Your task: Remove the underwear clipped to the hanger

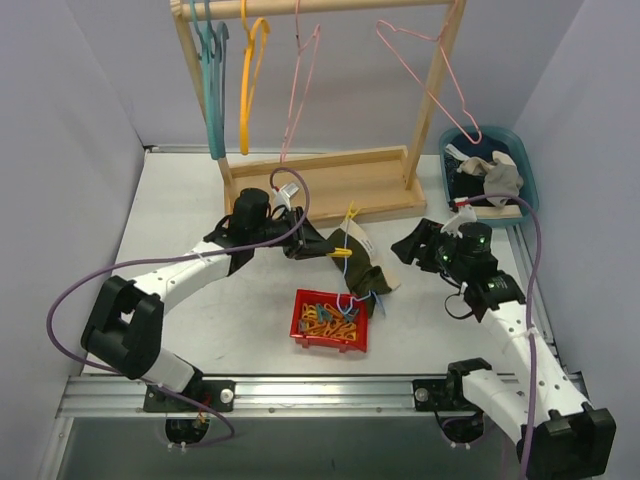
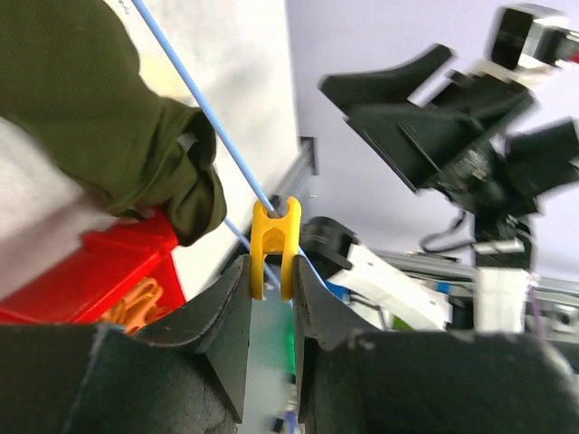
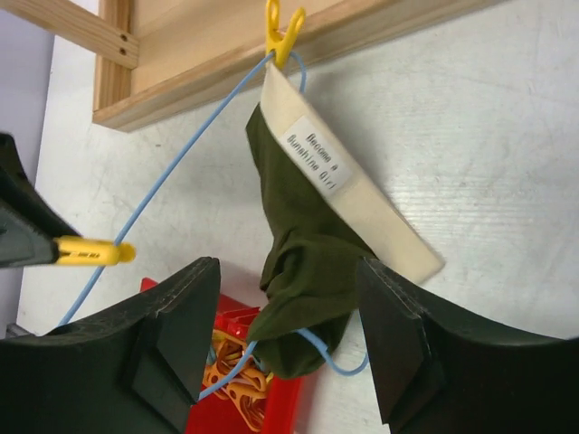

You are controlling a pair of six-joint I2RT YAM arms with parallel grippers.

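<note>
The dark olive underwear (image 3: 298,262) with a pale waistband (image 3: 348,194) hangs above the table on a thin blue hanger (image 3: 172,167). One yellow clip (image 3: 280,36) pins the waistband's far corner to the wire. My left gripper (image 2: 271,271) is shut on a second yellow clip (image 2: 274,244) on the hanger wire (image 2: 208,113), beside the olive cloth (image 2: 99,117). My right gripper (image 3: 288,267) hovers open beside the underwear, touching nothing. From above, the left gripper (image 1: 300,245) sits left of the underwear (image 1: 345,248) and the right gripper (image 1: 408,245) to its right.
A red tray (image 1: 305,335) of orange and yellow clips sits just in front of the underwear. Behind it stands a wooden rack (image 1: 330,185) with teal, yellow and pink hangers. A blue bin (image 1: 528,165) at the back right holds other cloth pieces.
</note>
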